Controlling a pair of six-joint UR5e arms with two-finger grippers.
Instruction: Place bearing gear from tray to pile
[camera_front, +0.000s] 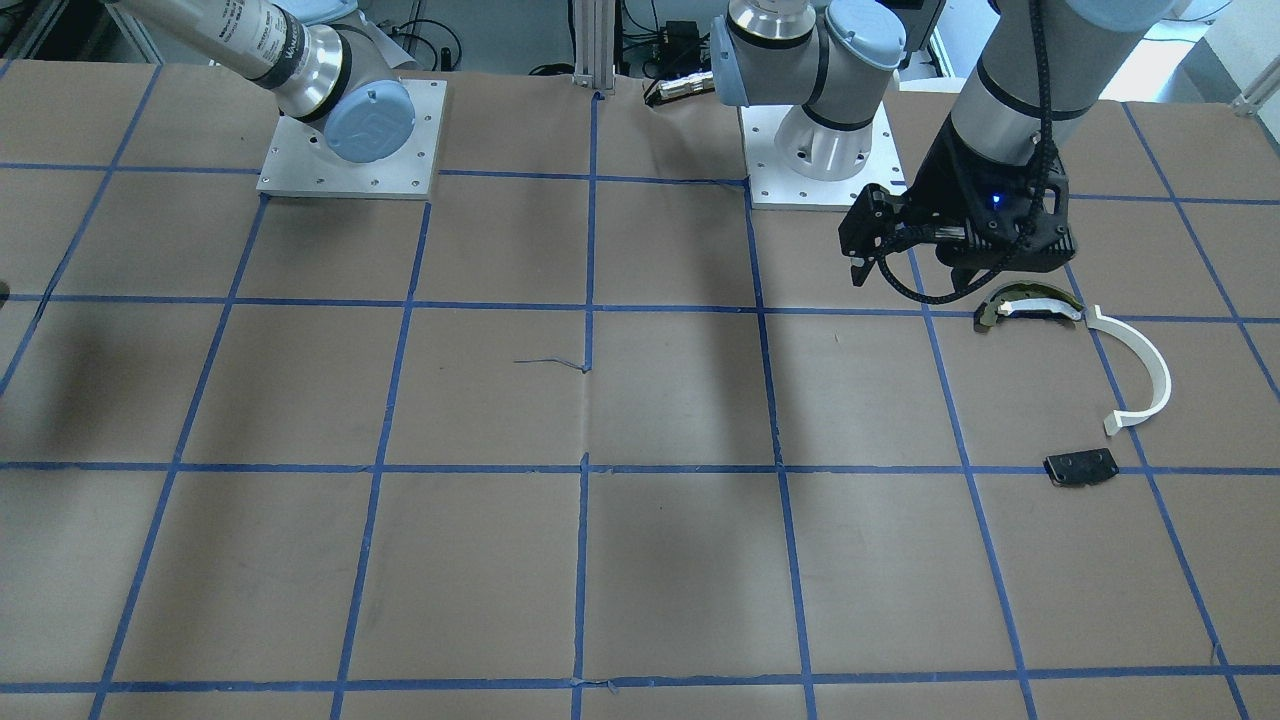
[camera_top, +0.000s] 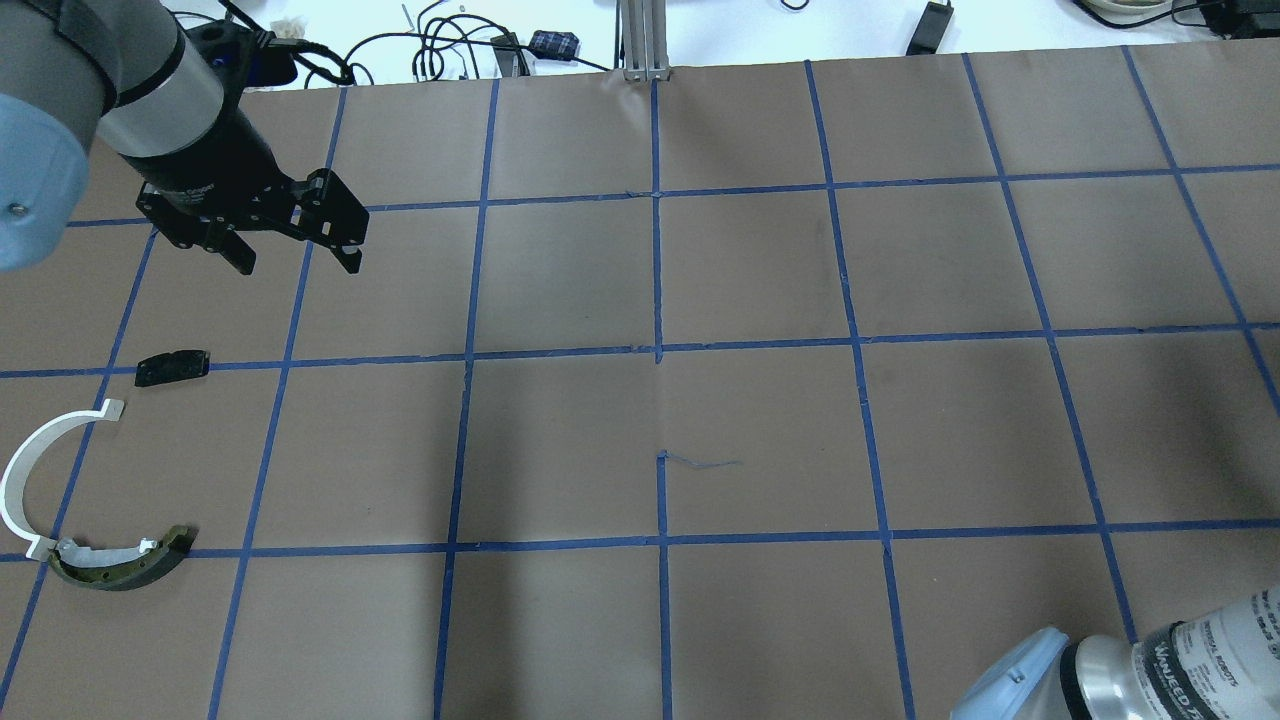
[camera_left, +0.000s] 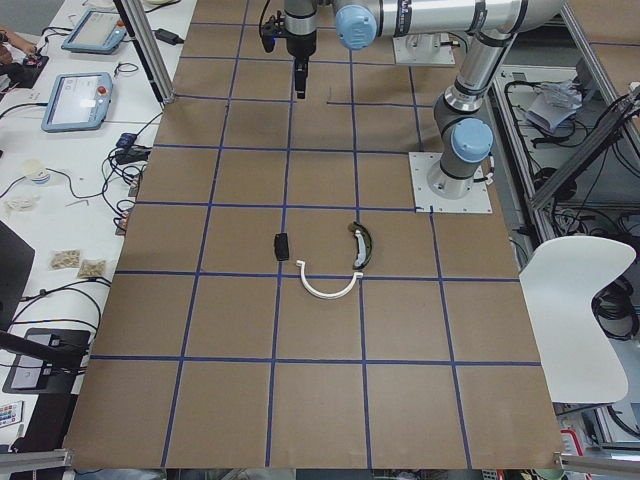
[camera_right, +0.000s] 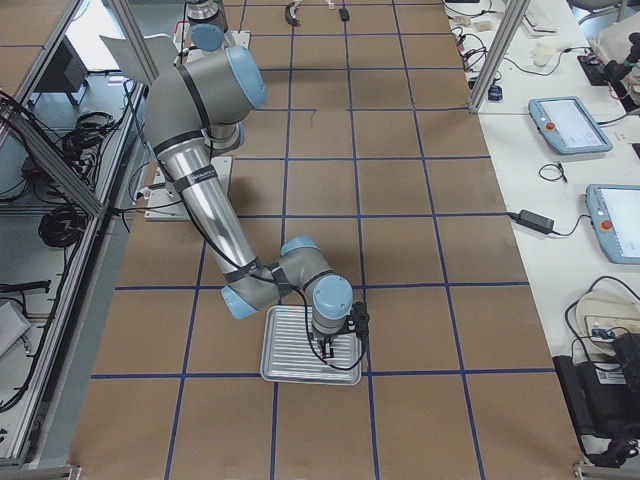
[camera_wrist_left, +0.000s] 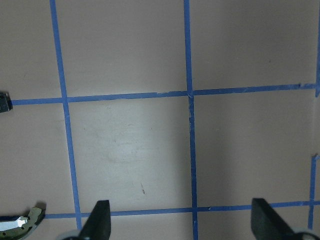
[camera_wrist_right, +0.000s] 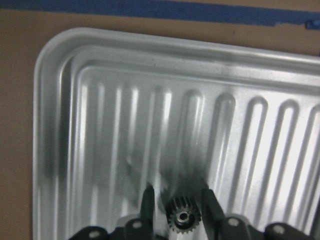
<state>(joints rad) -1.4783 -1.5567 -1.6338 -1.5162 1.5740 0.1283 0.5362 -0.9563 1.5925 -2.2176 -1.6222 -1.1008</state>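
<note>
Since the job is tray-to-pile, start with the small dark toothed bearing gear (camera_wrist_right: 183, 218). It's at the ribbed silver metal tray (camera_wrist_right: 100, 125), at the robot's right end of the brown-paper counter (camera_top: 760, 430), sitting between the fingertips of the right tool (camera_wrist_right: 178, 200).

Right tool is closing down to roughly gear width, one finger on either side of the teeth. It reads as still closing around the gear, not yet pinching it, with nothing else in it. The gear isn't off the tray floor yet. Gripping across the teeth keeps the bore vertical, so I'd expect it to set down flat.

Right arm is bent, elbow high above the counter, wrist pointing straight down over the tray.

Pile is at the opposite end, well apart from the tray:
- white half-ring plastic arc (camera_front: 1160, 365)
- dark olive-and-silver curved piece (camera_top: 120, 572), which looks to be touching one end of the arc
- flat black plate (camera_top: 172, 367), near the arc's other end but apart from it

The parts lie loose, not stacked, so the gear only needs to land among them.

Left tool (camera_top: 298, 262) has its fingers spread wide and holds nothing. It points down, raised over the counter just beside the pile. My read: it's idle, and the right arm has a long carry across.
</note>
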